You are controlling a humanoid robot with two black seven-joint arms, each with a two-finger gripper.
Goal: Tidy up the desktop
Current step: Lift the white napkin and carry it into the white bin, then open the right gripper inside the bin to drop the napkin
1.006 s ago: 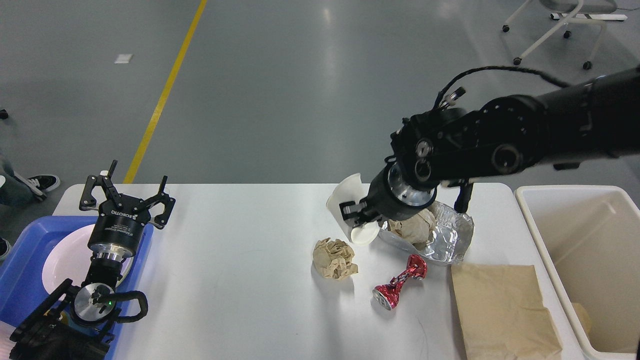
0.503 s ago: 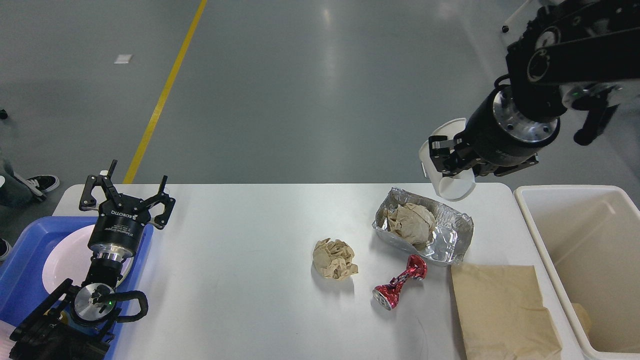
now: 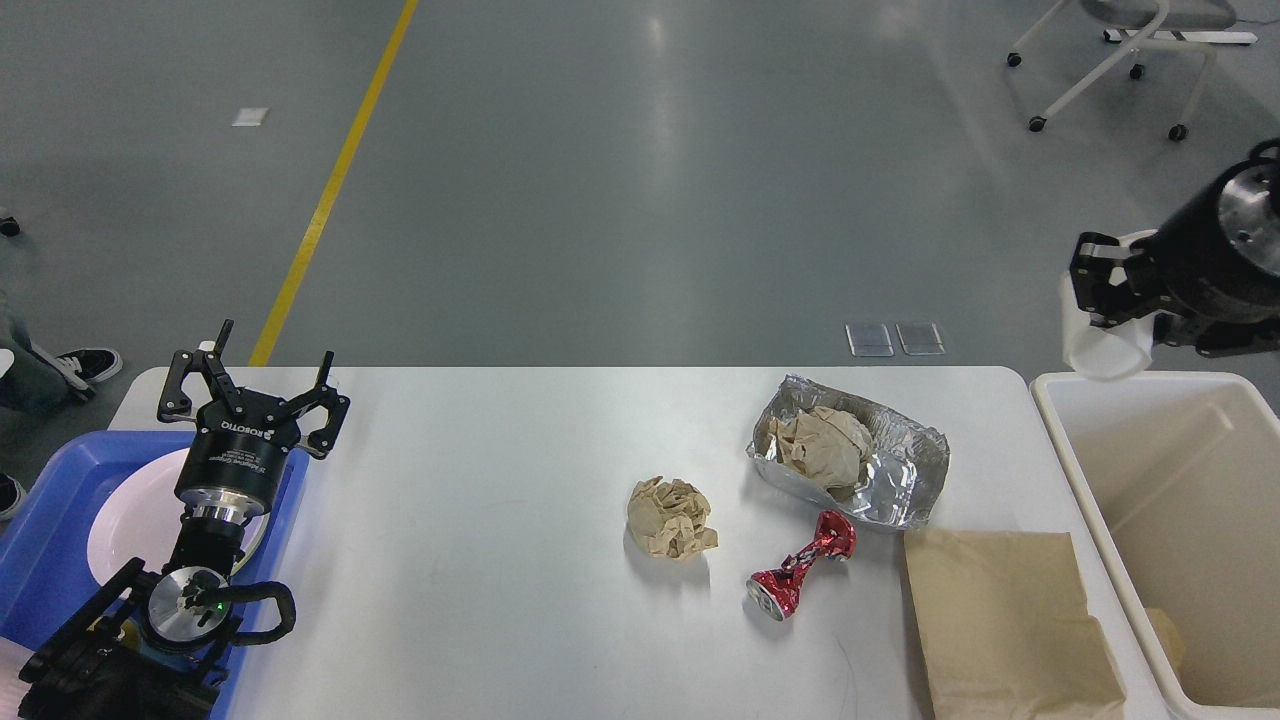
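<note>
Nearest, a flat brown paper bag (image 3: 1005,620) lies at the desk's (image 3: 480,520) near right corner, with a crushed red can (image 3: 800,578) and a crumpled paper ball (image 3: 671,517) just left of it on the white top. Farther back, a foil tray (image 3: 900,470) holding crumpled paper sits toward the far right edge, while the left gripper (image 3: 262,372) hangs with fingers spread wide above the blue tray (image 3: 45,520) at the desk's left end. Beyond the far right corner, the right gripper (image 3: 1100,300) pinches a white cup (image 3: 1100,350) over the cream bin's (image 3: 1180,480) far rim.
</note>
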